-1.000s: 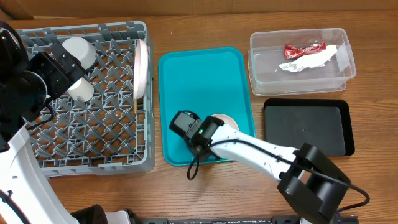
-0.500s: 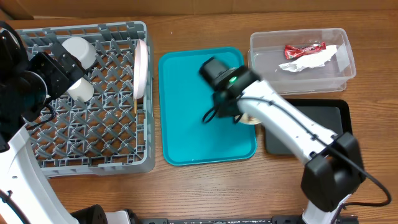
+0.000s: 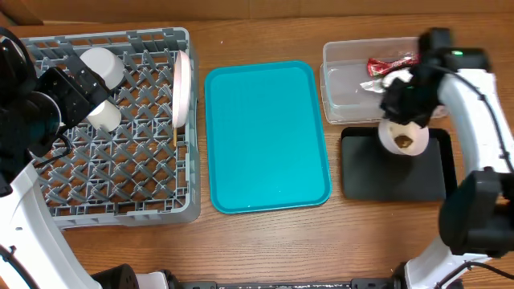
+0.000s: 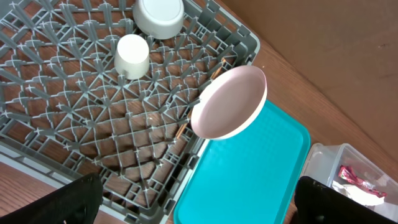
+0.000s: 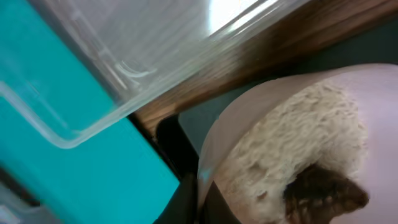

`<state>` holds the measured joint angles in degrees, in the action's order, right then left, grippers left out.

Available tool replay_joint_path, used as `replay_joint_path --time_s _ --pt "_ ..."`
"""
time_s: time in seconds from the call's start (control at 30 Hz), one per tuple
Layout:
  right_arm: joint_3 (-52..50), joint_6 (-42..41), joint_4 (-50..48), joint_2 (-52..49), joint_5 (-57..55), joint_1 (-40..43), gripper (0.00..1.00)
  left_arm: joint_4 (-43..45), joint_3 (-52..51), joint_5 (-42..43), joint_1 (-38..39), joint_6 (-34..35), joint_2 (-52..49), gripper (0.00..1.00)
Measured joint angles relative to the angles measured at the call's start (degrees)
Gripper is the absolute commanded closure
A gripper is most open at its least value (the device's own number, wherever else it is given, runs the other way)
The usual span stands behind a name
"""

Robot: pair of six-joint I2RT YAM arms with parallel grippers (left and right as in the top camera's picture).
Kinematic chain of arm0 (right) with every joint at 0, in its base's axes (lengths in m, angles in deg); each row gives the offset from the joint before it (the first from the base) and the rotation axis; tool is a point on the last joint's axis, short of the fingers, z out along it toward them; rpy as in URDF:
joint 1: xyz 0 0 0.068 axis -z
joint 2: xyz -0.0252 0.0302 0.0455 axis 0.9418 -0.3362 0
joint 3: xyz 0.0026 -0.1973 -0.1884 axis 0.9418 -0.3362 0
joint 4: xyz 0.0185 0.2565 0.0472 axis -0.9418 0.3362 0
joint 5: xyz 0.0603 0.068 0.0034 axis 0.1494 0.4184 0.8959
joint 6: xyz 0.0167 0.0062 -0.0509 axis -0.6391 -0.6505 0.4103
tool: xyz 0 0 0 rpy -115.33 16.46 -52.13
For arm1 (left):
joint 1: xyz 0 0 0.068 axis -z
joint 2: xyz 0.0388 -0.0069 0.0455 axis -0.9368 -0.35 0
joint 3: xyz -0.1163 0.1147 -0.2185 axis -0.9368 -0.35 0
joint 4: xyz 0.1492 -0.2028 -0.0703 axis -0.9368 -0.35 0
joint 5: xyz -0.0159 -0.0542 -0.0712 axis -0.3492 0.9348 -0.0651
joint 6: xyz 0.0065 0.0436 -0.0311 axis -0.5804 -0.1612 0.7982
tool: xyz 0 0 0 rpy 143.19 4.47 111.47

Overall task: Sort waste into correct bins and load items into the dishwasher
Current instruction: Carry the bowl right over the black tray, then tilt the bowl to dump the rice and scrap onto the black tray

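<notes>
My right arm extended over black tray point(image 3: 387, 178), right end effector point(image 3: 399, 120) pinched tilted small white bowl point(image 3: 404, 140) by rim, left end effector point(image 4: 199, 204) stood spread above dish rack point(image 4: 68, 146).

Table point(image 3: 265, 241): rack point(image 3: 120, 164), teal tray point(image 3: 265, 136) (central), tub point(image 3: 345, 90), black tray point(image 3: 369, 175).

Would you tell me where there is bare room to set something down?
The teal tray, between rack and tub, is wholly bare. The rack's front half is free; its back is crowded. The black tray is open in front of the held bowl.
</notes>
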<state>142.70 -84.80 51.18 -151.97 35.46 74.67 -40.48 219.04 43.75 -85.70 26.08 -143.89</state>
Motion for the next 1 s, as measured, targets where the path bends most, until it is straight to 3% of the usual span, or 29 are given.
replay_joint_path --time_s 0.17,0.5,1.0 --pt "0.0 5.4 3.4 0.1 10.3 7.9 0.96 0.0 0.0 0.0 0.0 0.0 0.0 0.0" --pt "-1.4 11.6 5.5 0.1 22.4 9.7 0.96 0.0 0.0 0.0 0.0 0.0 0.0 0.0" --pt "-14.5 24.2 6.1 0.3 42.7 20.1 0.97 0.0 0.0 0.0 0.0 0.0 0.0 0.0"
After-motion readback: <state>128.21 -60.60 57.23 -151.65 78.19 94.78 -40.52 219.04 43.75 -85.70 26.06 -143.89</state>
